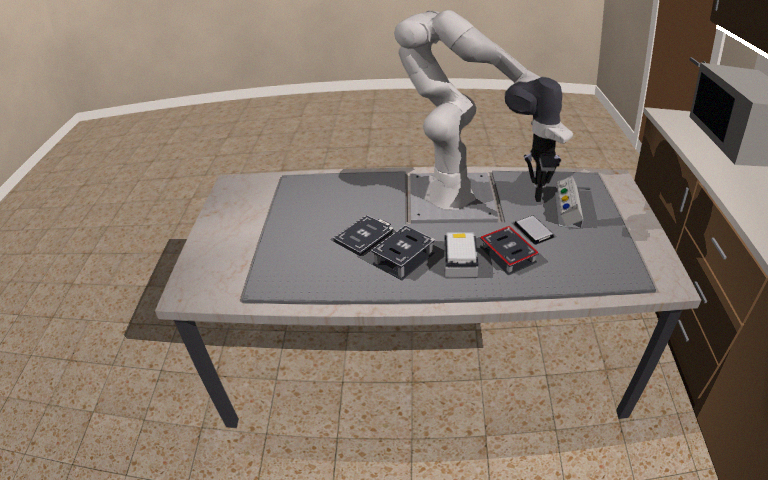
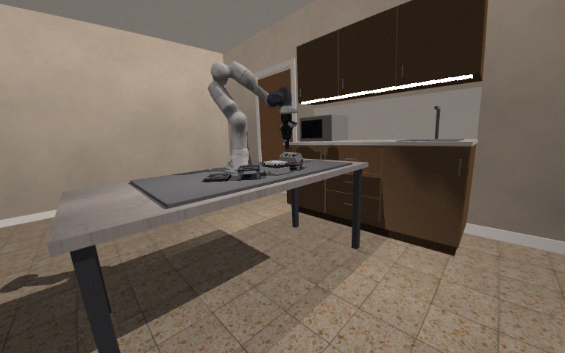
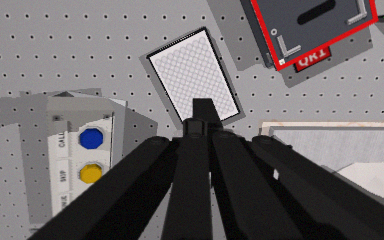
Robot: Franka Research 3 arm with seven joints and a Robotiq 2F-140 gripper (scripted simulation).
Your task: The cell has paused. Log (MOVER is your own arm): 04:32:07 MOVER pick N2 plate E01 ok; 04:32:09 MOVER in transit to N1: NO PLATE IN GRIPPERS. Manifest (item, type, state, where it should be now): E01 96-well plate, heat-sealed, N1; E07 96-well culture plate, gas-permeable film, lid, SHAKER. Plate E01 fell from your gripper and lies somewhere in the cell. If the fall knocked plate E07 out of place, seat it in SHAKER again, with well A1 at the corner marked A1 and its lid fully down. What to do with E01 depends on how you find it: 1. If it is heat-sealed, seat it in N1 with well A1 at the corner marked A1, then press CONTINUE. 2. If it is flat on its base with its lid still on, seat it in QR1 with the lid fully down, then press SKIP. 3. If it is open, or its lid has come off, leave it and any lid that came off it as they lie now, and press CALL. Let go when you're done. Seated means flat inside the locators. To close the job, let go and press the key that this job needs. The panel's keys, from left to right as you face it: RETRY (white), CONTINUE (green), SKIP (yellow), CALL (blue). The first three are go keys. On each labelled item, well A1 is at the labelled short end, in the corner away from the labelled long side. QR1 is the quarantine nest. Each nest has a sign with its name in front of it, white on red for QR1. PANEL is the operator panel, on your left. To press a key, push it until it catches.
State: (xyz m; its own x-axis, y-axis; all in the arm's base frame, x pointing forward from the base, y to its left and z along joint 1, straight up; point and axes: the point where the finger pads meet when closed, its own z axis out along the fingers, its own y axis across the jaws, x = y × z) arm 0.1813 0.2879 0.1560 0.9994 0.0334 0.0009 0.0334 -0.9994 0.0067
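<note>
A flat plate (image 1: 533, 228) (image 3: 192, 75) with a black rim and a white, finely patterned top lies on the grey mat (image 1: 317, 271), between the red-rimmed QR1 nest (image 1: 498, 242) (image 3: 325, 30) and the operator panel (image 1: 570, 213) (image 3: 60, 115). My gripper (image 1: 538, 195) (image 2: 286, 143) (image 3: 201, 113) is shut and empty. It hangs above the mat beside the panel, and in the wrist view its tips overlap the plate's near edge. The panel's blue key (image 3: 91, 138) and yellow key (image 3: 91, 173) show left of the fingers. A white lidded plate (image 1: 460, 249) with a yellow label sits on the shaker.
Two dark nests (image 1: 362, 233) (image 1: 403, 245) stand left of the shaker. The arm's base plate (image 1: 453, 209) (image 3: 320, 140) is behind the row. A counter with a microwave (image 1: 730, 110) stands to the right of the table (image 1: 226, 226).
</note>
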